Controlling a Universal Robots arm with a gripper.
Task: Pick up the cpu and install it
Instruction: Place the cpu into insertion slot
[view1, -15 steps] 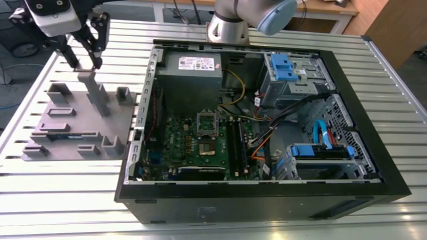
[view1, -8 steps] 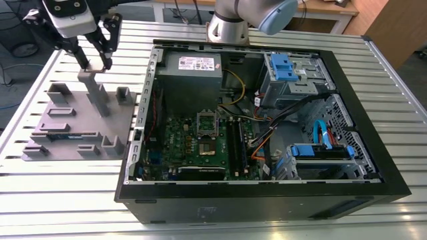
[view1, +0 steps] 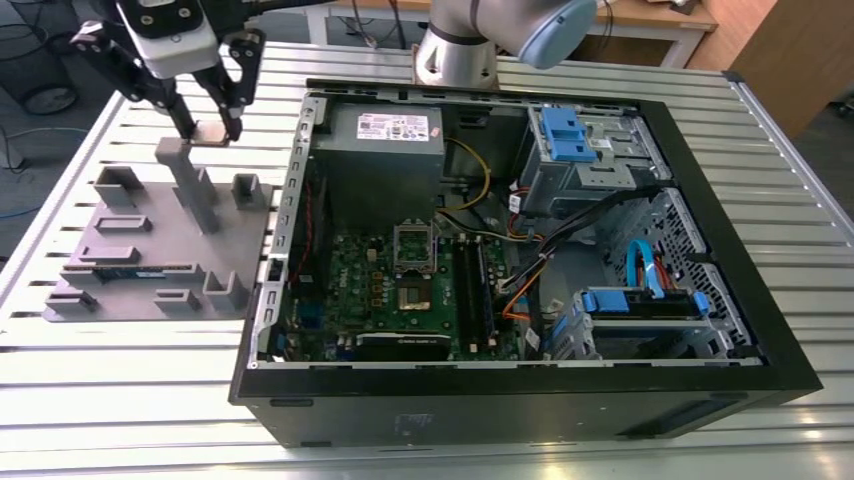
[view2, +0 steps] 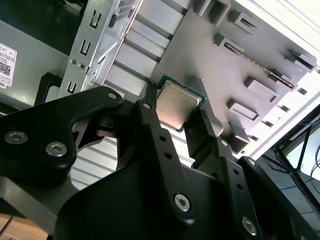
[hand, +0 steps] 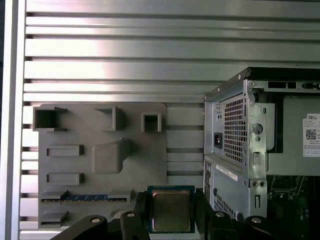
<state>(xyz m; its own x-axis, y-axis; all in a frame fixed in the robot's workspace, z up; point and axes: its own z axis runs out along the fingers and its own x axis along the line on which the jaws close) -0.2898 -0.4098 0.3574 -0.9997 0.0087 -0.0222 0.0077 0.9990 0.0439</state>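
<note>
One step of two looks done: grips the cpu (hand: 172, 212) by two opposite edges, with the fingers of the gripper (view1: 210, 133) pressed tight against it and its shiny metal top showing in both wrist views. Hangs with it in the air, just beside the top of the tall post (view1: 180, 170) of the grey fixture plate (view1: 140, 235) directly below, apparently free of any pocket there. Has a memory stick (hand: 75, 198) lying in a slot of that plate underneath, untouched. Leaves carry, alignment and seating all undone, as far as can be judged: sits well apart from the open computer case (view1: 534, 410), off to one side of the gripper on the slatted table (view1: 120, 400), with the green motherboard (view1: 387, 280) down inside and the silver socket frame (view1: 415, 243) standing on it.
</note>
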